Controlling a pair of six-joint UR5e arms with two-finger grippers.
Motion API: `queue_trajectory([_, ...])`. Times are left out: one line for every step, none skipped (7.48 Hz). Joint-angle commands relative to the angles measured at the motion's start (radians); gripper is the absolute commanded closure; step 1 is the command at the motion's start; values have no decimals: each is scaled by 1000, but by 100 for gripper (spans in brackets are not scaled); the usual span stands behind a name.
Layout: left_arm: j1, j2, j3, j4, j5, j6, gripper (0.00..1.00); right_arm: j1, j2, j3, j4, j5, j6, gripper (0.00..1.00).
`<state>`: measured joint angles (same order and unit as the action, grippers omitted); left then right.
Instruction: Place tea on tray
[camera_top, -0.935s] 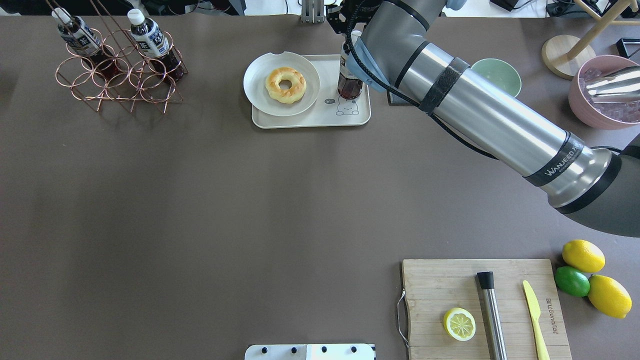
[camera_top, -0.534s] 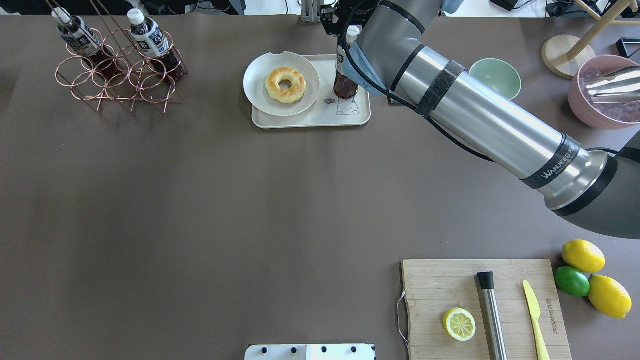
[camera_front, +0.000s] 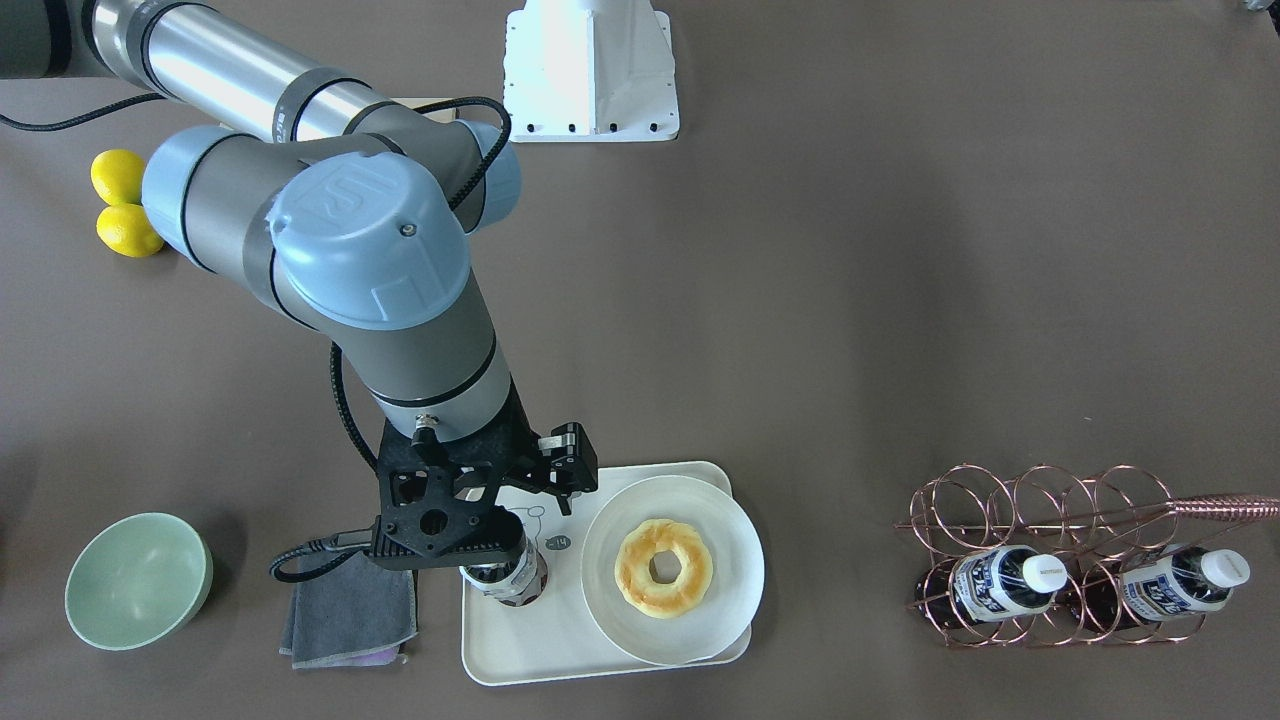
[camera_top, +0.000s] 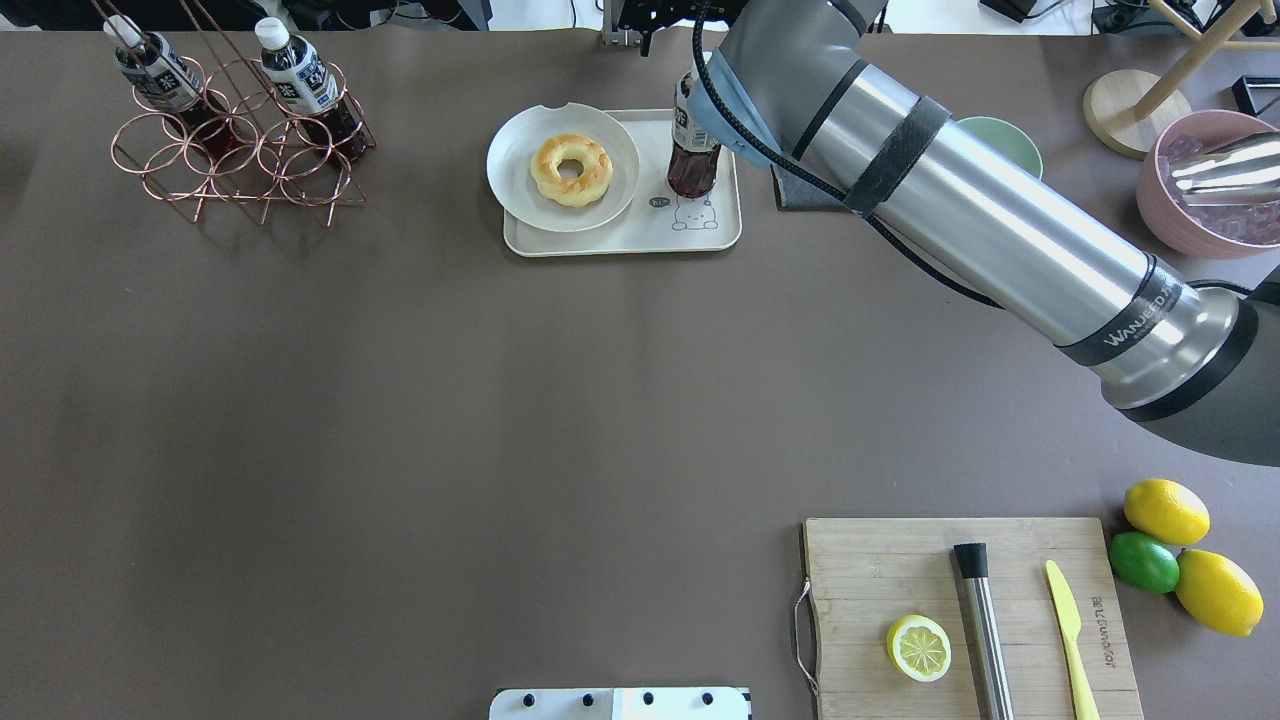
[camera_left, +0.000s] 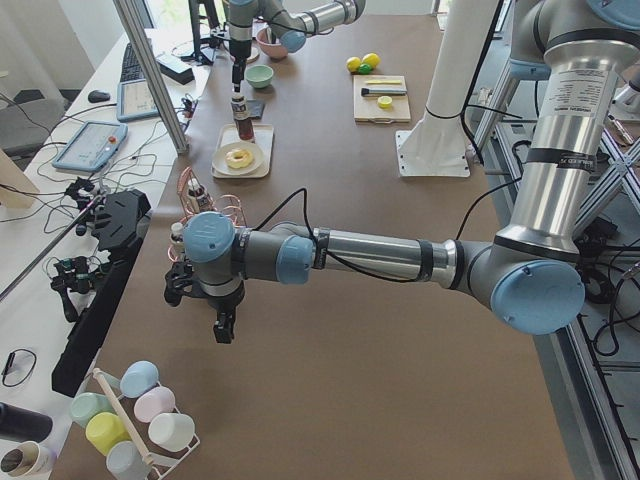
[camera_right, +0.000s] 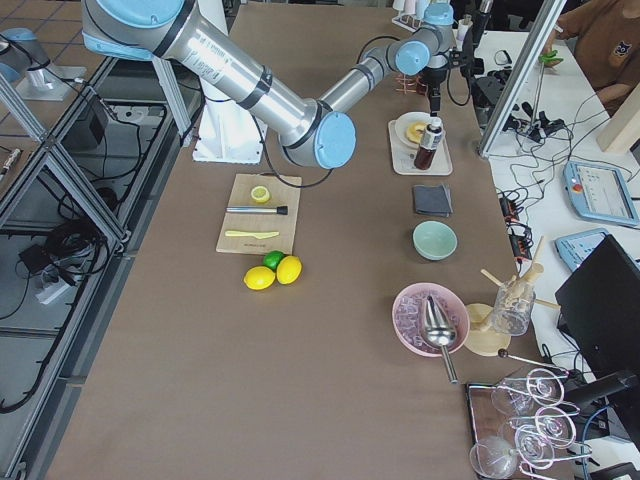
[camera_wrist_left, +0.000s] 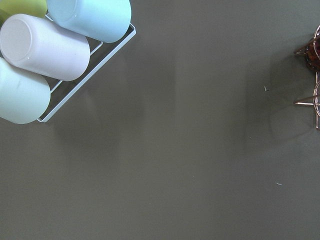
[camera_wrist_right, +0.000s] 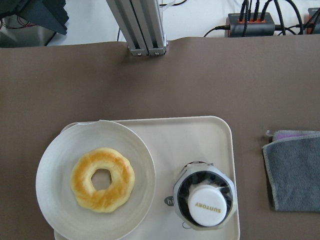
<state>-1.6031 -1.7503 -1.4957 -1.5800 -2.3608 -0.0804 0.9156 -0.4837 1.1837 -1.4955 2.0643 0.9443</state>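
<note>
The tea bottle stands upright on the right part of the cream tray, beside the bear drawing. It also shows in the front view and, from straight above, in the right wrist view. My right gripper hangs a little above the white cap, apart from the bottle, open and empty. My left gripper hovers over bare table far from the tray, near the copper rack; I cannot tell whether it is open or shut. Two alike bottles stand in the rack.
A round plate with a doughnut fills the tray's left half. A grey cloth and a green bowl lie beside the tray. The copper rack is far left. A cutting board and a pink ice bowl are on the right.
My right gripper has let go of the tea bottle and risen above it, drifting toward the table's far edge. The bottle stays upright on the tray.
</note>
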Motion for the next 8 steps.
queue_trajectory([-1,-2,-3,0,-2,-2,3,29,-22,220,-249,63,-12,0])
queue_trajectory([-1,-3,-3,0,-2,-2,3,31,-59,349,-376,62,-13,0])
queue_trajectory([-1,-3,-5,1,0,-4,3,38,-138,493,-493,56,-22,0])
queue_trajectory([-1,-3,-5,1,0,-2,3,39,-226,587,-606,27,-76,0])
queue_trajectory([-1,-2,-5,0,0,-1,3,36,-313,669,-717,-58,-147,0])
queue_trajectory([-1,0,-9,0,-2,1,3,43,-423,739,-744,-134,-239,0])
queue_trajectory([-1,0,-12,0,-2,-1,3,81,-598,823,-726,-141,-357,0])
queue_trajectory([-1,-5,-14,-2,-2,1,3,179,-736,846,-645,-130,-509,0])
